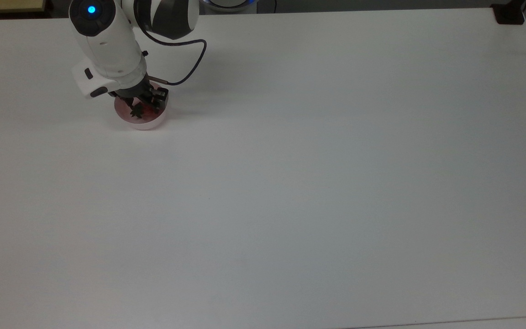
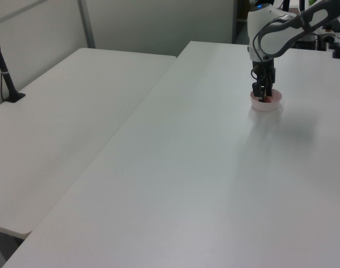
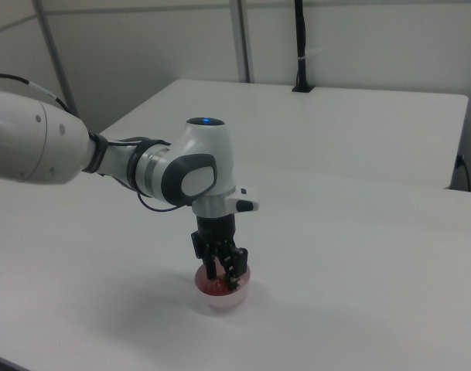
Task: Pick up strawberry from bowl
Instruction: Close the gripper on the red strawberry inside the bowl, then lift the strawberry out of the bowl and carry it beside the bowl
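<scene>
Risk: gripper (image 1: 142,106) low inside bowl (image 1: 146,122), fingers parted astride strawberry (image 1: 139,110), not yet clamped; off-centre close could squirt glossy fruit sideways or drag light bowl across table (image 1: 290,183). Strawberry: small, red, dark green star cap, lying in bowl at top view's 10 o'clock.

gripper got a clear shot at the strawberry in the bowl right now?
Likely yes. The gripper is down inside the bowl, its fingers either side of the strawberry; nothing else lies in the bowl to block it.
</scene>
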`<control>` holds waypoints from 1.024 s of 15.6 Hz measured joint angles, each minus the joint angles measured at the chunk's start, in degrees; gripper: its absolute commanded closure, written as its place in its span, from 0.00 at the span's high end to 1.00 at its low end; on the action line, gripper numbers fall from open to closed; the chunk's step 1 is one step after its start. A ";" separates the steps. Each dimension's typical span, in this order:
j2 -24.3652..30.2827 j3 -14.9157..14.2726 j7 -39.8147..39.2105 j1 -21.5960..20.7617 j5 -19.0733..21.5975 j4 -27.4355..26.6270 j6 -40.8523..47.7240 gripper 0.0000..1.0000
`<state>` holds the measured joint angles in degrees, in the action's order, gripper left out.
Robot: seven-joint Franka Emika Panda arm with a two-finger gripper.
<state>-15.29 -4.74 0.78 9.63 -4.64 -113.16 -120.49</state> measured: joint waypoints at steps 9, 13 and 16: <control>0.48 0.03 0.00 0.01 0.00 -1.65 0.00 0.22; 0.75 0.03 0.00 0.05 0.00 -1.65 -0.01 0.21; 1.99 0.00 -0.52 0.74 0.00 0.05 -0.25 0.21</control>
<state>-13.30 -4.74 0.26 10.37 -4.64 -113.10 -120.74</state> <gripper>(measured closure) 0.599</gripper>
